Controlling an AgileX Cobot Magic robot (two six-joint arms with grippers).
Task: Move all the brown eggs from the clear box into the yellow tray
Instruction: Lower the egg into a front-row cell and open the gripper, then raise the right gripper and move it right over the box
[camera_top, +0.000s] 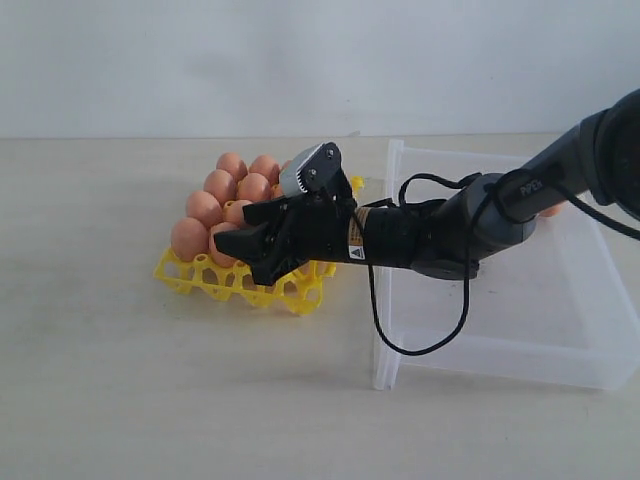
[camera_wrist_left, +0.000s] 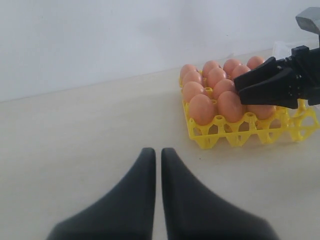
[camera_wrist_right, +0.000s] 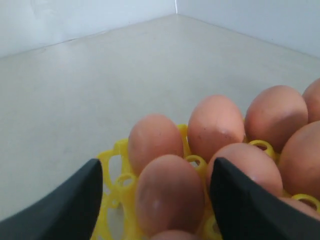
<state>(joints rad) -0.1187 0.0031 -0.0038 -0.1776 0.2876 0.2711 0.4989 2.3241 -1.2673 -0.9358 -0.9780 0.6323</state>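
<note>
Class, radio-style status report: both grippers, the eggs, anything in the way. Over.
Left gripper shut, standing off. Right gripper open astride an egg in the yellow tray. Nothing blocking.

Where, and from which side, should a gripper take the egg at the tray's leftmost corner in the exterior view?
Probably its bare upper half, from above: the corner egg stands upright, its base sunk in the yellow tray, with neighbouring eggs crowding two sides.

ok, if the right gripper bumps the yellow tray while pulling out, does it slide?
Likely slides a little: the yellow tray is thin open-lattice plastic on a smooth table. Its many brown eggs add weight, so probably no tipping. Lattice probably flexes if lifted.
</note>
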